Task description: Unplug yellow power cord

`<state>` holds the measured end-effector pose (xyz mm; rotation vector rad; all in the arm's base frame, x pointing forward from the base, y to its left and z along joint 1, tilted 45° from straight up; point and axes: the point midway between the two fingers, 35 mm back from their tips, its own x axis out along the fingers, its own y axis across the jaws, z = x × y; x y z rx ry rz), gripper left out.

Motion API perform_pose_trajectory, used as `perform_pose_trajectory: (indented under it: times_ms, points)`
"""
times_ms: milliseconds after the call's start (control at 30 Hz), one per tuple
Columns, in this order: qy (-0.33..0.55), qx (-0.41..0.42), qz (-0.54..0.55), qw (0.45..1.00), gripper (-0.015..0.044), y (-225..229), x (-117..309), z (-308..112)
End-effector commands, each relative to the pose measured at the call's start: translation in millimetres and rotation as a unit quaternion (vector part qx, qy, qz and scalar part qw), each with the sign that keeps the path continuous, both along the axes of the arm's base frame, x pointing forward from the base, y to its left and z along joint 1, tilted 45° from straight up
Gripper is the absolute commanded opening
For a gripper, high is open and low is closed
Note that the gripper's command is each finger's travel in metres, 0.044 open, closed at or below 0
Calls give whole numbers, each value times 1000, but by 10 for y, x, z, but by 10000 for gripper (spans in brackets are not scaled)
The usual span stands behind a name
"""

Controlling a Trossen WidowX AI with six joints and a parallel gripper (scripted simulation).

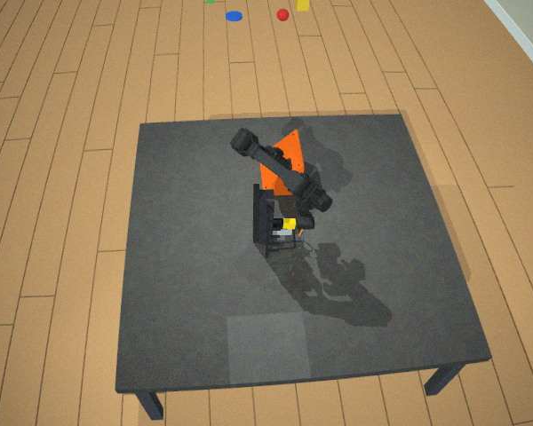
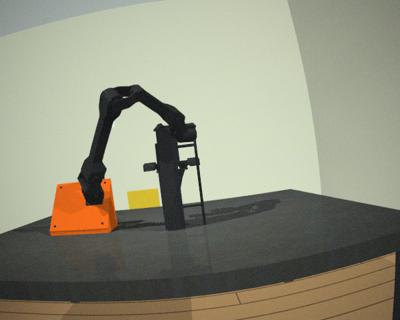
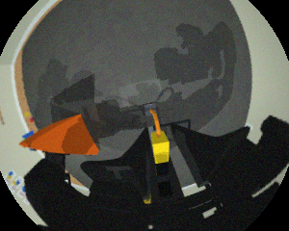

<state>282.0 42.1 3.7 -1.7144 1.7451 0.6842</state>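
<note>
The yellow plug (image 1: 289,224) (image 3: 161,146) shows between my fingers in the wrist view, beside the dark upright strip stand (image 1: 256,215) (image 2: 171,193). Whether it is fully seated in the strip cannot be told. Its orange-yellow cord (image 1: 300,232) (image 3: 155,121) runs from the plug's outer end to a small grey block (image 3: 150,109). My gripper (image 3: 159,128) points down, partly open, one finger on each side of the plug, with no clear grip on it. In the exterior view the stand hides most of the gripper and the plug; in the top view the arm hides the fingertips.
A thin black frame (image 2: 200,186) rises beside the stand. The orange sloped base (image 1: 296,155) (image 2: 69,210) (image 3: 72,137) carries the arm. A yellow block (image 1: 302,5), a red ball (image 1: 282,14) and a blue disc (image 1: 234,16) lie on the floor beyond the table (image 1: 179,275).
</note>
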Motion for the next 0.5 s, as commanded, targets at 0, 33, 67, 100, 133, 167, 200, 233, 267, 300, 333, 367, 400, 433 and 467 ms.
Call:
perform_pose_trajectory:
  times_ms: [0,33,67,100,133,167,200,233,267,300,333,367,400,433,467]
  points:
    - [0,-1,0,1000,160,-11,0,2]
    - [0,-1,0,1000,160,-11,0,2]
    - [0,-1,0,1000,160,-11,0,2]
    - [1,-2,1,1000,160,0,0,10]
    - [3,-4,2,1000,160,23,0,26]
    - [4,-5,3,1000,160,37,0,36]
    - [4,-5,3,1000,160,35,0,38]
    - [4,-5,3,1000,160,31,-1,42]
    - [4,-5,3,1000,160,26,-1,48]
    - [4,-4,3,1000,160,18,-1,55]
    - [4,-4,3,1000,160,9,-1,65]
    - [4,-4,3,1000,160,-2,-2,76]
    - [4,-4,3,1000,160,-14,-2,88]
    - [4,-4,3,1000,160,-25,-3,99]
    - [4,-4,3,1000,160,-37,-4,111]
